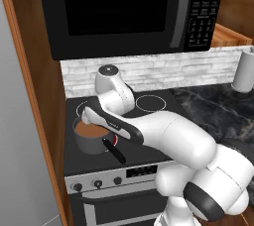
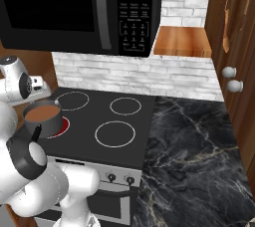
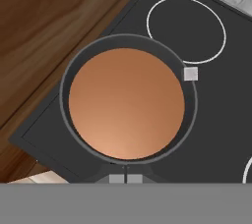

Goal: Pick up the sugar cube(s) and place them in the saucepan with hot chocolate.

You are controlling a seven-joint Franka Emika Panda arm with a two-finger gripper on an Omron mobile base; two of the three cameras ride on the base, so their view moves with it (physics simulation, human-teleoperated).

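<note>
Dark grey metal forms the small round saucepan (image 1: 92, 138), which stands on the front left burner of the black glass stovetop (image 2: 124, 121); brown hot chocolate fills it nearly to the rim, and its straight black handle points toward the front edge of the stove, over the control panel with its row of knobs. In the right base view a patch of glowing red burner shows just beside the pan's base. From the hand view the pan (image 3: 128, 104) is seen from straight above, its brown surface smooth and unbroken. A small white sugar cube (image 3: 190, 73) sits at the pan's rim on the side toward the neighbouring white burner ring; whether it rests on the rim, on the stovetop just beside it, or hangs above, cannot be told from this angle. The pincer (image 3: 125, 179) shows as two small grey tips at the bottom of the hand view, close together with a thin gap between them and nothing visible between them; how far open it truly is cannot be told. In the left base view the white arm reaches over the pan from the right, its hand above the pan's far side. A black microwave (image 1: 134, 9) hangs above the stove, and a black marble tabletop (image 2: 194, 151) adjoins the stove on the right.
</note>
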